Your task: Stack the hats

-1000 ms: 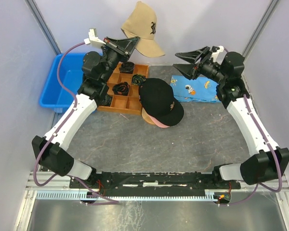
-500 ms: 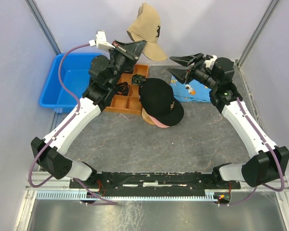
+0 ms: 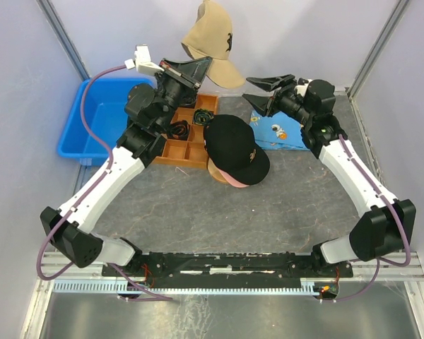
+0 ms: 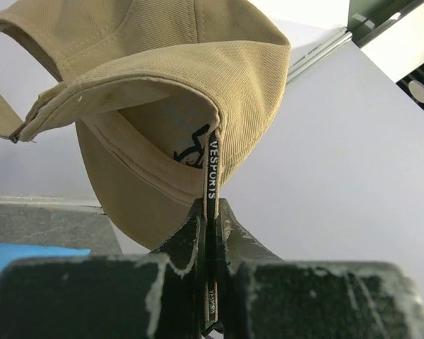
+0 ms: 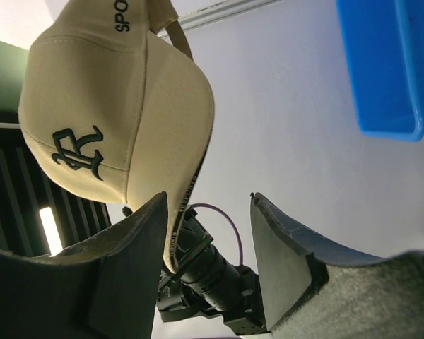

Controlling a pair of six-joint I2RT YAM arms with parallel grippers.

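The blue bin [image 3: 69, 138], far left of the left gripper [image 4: 210, 212], shows nothing inside where the arm does not hide it. That gripper is pinched shut on the edge band of the tan cap [image 4: 198, 70], which hangs high above the worktop [image 3: 198, 212] with its brim drooping. Against a second ago, the arm has swung a little rightward and the cap has turned more upright.

Below that gripper sits the wooden divided tray [image 3: 182, 152]. Black coiled bundles [image 3: 178, 129] lie in several of its compartments, and others look bare.

Just right of the tray, the black cap [image 3: 233, 145] rests on the pink cap [image 3: 234, 181]. Whether another cap lies between them cannot be told.

The right gripper [image 3: 247, 90], fingers spread, has come leftward toward the tan cap, which now hangs beyond its open fingers in the wrist view. This looks like a handover or a two-handed steadying before the tan cap goes onto the pile. The cartoon-print cloth [image 3: 290, 133] lies beneath the right gripper.
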